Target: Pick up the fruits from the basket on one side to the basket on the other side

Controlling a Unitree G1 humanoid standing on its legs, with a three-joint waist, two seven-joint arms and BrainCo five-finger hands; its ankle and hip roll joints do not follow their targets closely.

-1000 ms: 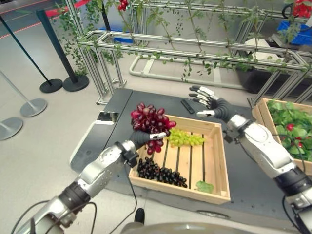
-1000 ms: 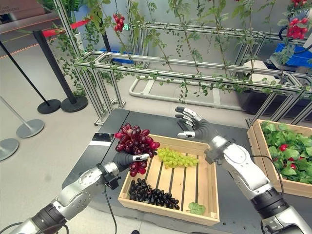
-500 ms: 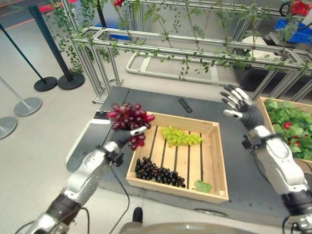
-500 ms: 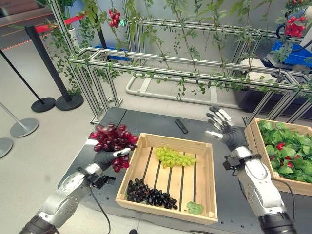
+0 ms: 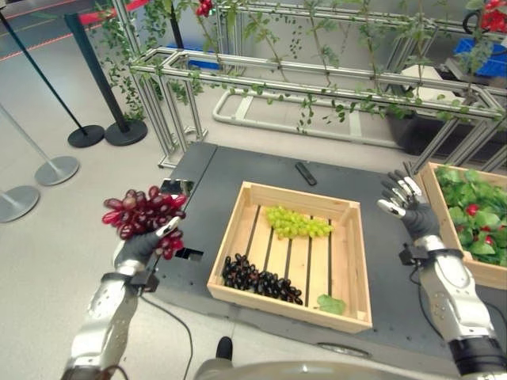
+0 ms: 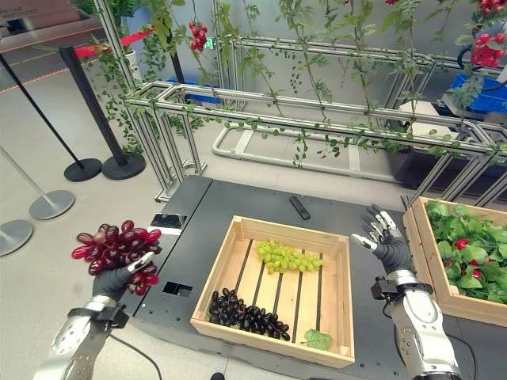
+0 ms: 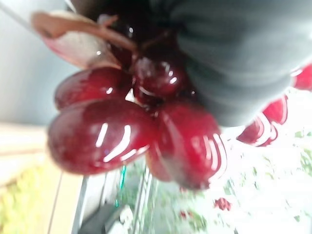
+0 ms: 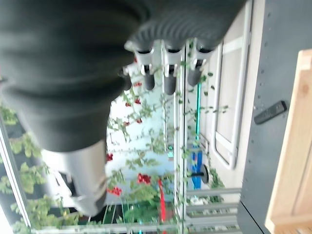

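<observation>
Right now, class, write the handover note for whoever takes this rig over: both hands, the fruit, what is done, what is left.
Left hand: shut on the red grapes, held out past the platform's left edge.
Right hand: open, empty, raised right of the wooden crate.
In the crate: green grapes, black grapes.
Done: red bunch lifted out.
Left: deliver it, then move the other two bunches.

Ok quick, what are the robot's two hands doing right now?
Left hand: shut on the bunch of dark red grapes.
Right hand: open, holding nothing.
</observation>
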